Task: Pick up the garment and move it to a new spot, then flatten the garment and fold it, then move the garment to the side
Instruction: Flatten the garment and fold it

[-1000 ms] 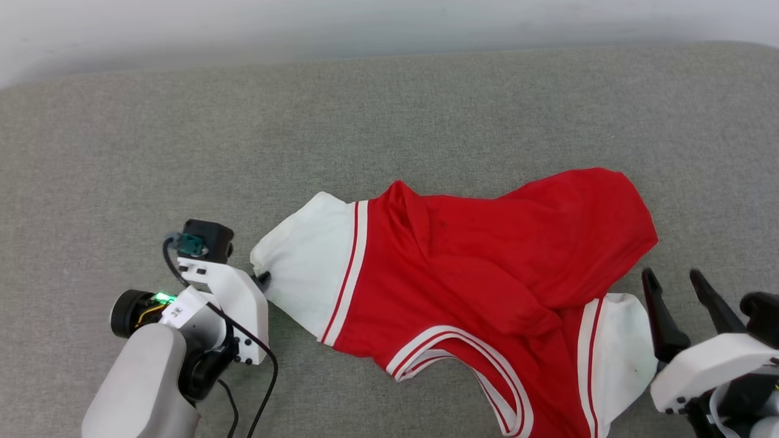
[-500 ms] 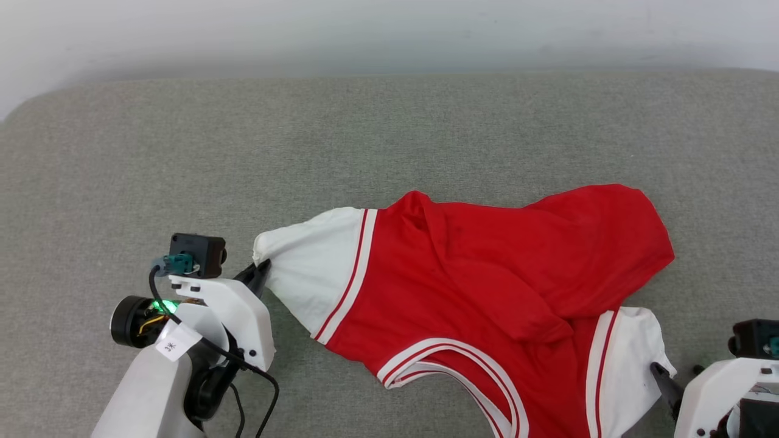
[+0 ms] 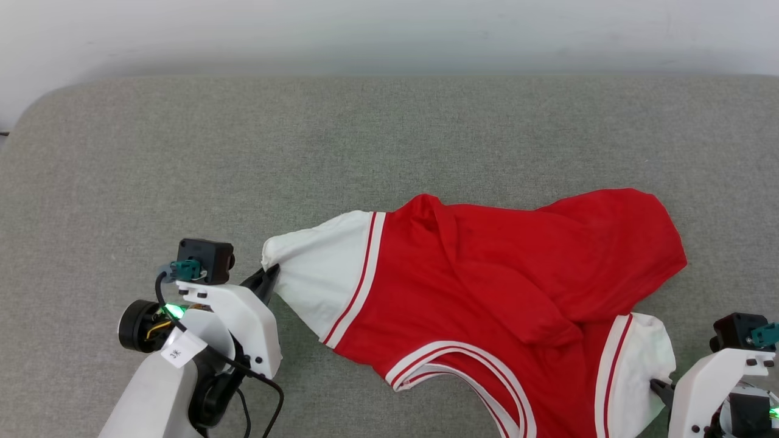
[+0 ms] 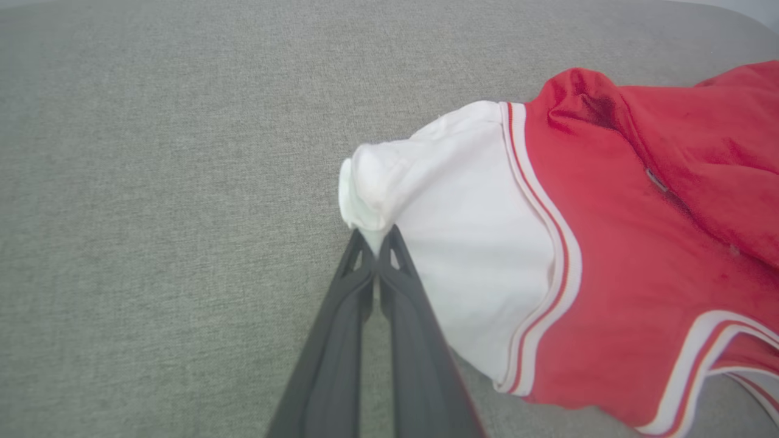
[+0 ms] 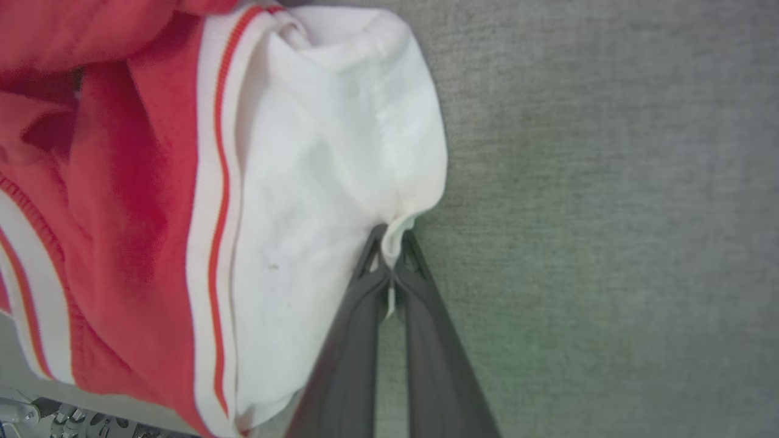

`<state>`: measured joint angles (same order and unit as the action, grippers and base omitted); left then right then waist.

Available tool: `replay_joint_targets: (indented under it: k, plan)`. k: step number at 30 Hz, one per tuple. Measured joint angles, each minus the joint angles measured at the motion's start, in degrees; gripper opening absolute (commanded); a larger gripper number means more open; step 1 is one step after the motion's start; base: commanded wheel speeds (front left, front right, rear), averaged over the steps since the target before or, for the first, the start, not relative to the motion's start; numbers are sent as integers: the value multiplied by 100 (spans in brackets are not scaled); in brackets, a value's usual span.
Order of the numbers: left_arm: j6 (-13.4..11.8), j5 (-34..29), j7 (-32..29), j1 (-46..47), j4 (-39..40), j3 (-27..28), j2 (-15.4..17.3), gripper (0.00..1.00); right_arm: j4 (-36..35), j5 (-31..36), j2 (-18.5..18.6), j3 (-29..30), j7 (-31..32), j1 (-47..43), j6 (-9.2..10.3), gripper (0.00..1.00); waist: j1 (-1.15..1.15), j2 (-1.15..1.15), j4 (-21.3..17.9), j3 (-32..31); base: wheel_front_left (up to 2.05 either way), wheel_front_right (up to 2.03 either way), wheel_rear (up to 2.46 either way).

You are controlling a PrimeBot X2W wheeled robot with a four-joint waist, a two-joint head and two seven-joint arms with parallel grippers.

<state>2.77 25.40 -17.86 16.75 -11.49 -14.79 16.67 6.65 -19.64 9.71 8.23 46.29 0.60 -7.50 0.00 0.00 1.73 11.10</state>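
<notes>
Here, at the far left, plain grey cushion (image 3: 91,182) below a pale wall (image 3: 389,30). Next, the left gripper (image 3: 271,272), fingers pressed together and pinching a nub of cuff on the white sleeve (image 3: 316,274) at that side. Most of those fingers hidden in the head view behind the white wrist mount, with a black cable (image 3: 271,389) looping off it, a green light (image 3: 173,311) and a small paper tag (image 3: 181,351) beside. Then the garment (image 3: 487,286), lying crumpled across the middle and right of the cushion, red body folded over itself, striped neckline toward the near edge. Last, at the far right, the right gripper (image 3: 656,385), fingers closed tight on a fold at the edge of the other white sleeve (image 3: 639,365), plain from the right wrist
</notes>
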Motion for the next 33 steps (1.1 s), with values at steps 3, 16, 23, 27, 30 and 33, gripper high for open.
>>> replay_joint_targets:
  k: [3,16,23,27,30,33]
  plan:
    - [-27,2,97,-18,8,16,19,0,-80,-10,1,77,21,-12,-1,0,0,0,-17,-71,0,0,0]
    - [-316,-102,782,75,759,438,205,0,-1532,366,254,366,-779,364,-2,0,0,0,-49,-422,0,0,0]
    - [-428,-196,939,1098,1177,639,310,0,-1880,733,555,324,-1206,1607,-2,0,0,0,-38,-396,0,0,0]
    - [-321,-45,859,1863,921,659,250,0,-1580,832,736,155,-1311,2467,-2,0,0,0,-33,-232,0,0,0]
    - [-225,-9,847,2499,564,651,245,0,-1185,866,899,-1,-1412,3172,-1,0,0,0,-37,-56,0,0,0]
    - [-134,-48,937,3181,151,628,246,0,-766,886,1037,-178,-1523,3890,-1,0,1,0,-45,157,0,0,0]
